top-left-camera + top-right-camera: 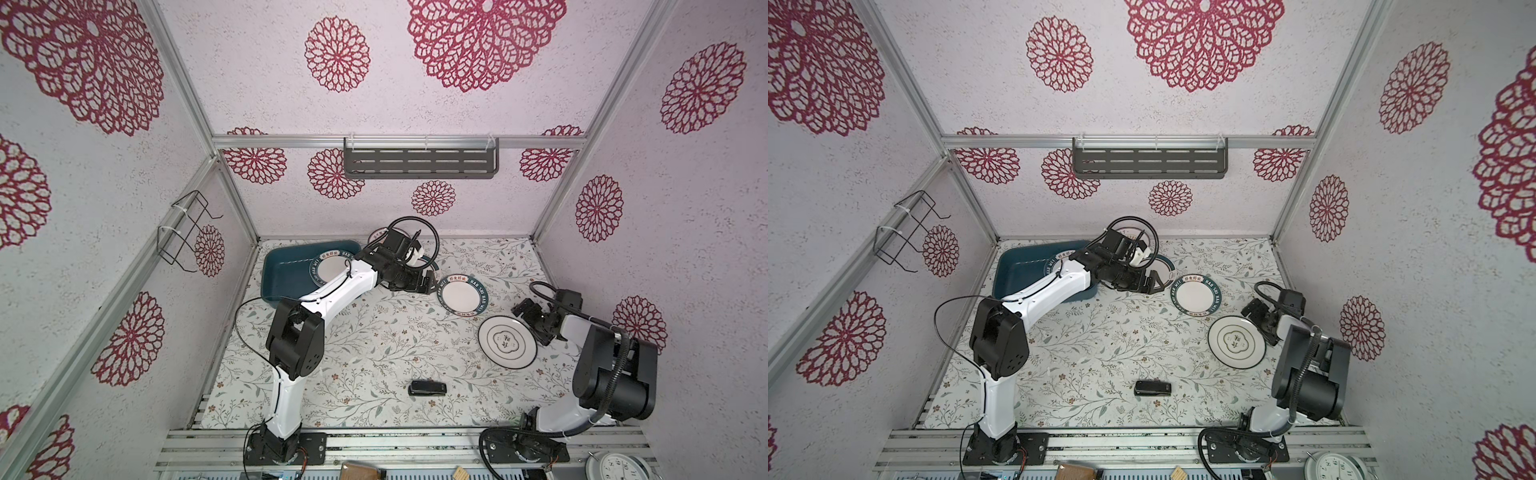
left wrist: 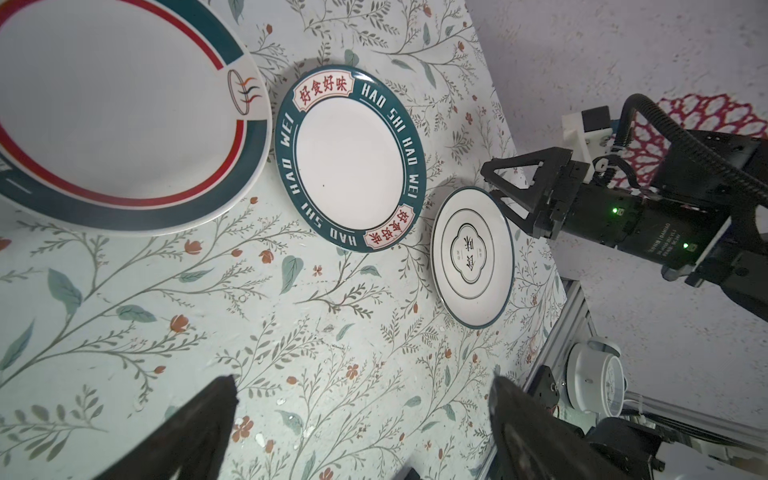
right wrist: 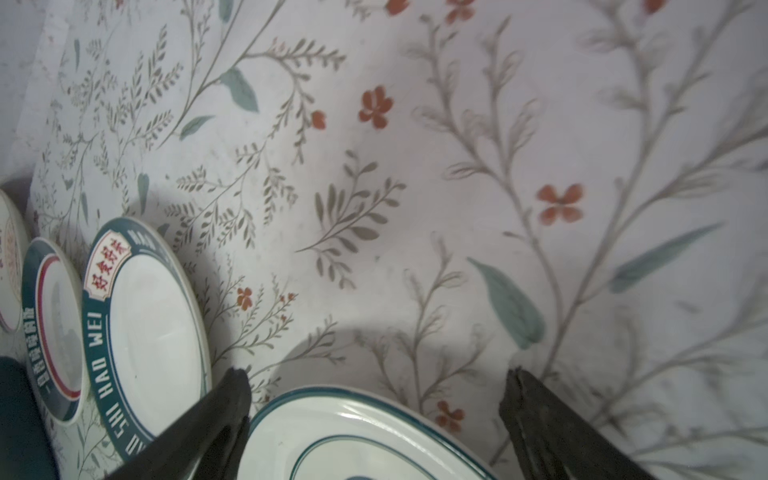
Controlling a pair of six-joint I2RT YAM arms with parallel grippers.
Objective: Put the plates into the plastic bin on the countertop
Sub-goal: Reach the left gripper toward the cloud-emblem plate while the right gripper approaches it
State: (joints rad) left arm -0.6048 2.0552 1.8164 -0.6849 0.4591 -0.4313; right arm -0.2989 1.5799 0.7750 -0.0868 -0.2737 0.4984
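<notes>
We see walls [image 1: 457, 112] w/ red floral medallions on three sides, alu-framed, and a grey slotted shelf [image 1: 419, 163] on the back one. Below is the countertop [image 1: 374, 340], white w/ leafy vines. Its middle and front are mostly bare, so there's open room. The plastic bin [image 1: 284, 272] sits back left, close to both wall edges, opening up, long axis approx along the back wall, slightly skewed. A lettered plate [image 1: 331, 266] lies in its right end. Flat and face up on the countertop: a red-banded plate [image 2: 116, 112], a second lettered plate [image 1: 464, 296] right of ctr, and a thin-ring plate [image 1: 507, 341] nearer the right edge. The left gripper [image 1: 430, 284] hangs spread wide by the red-banded plate, holding nothing. The right gripper [image 1: 532, 325], also spread, is over the thin-ring plate's rim; contact we can't tell. A small black object [image 1: 427, 388] lies near the front
</notes>
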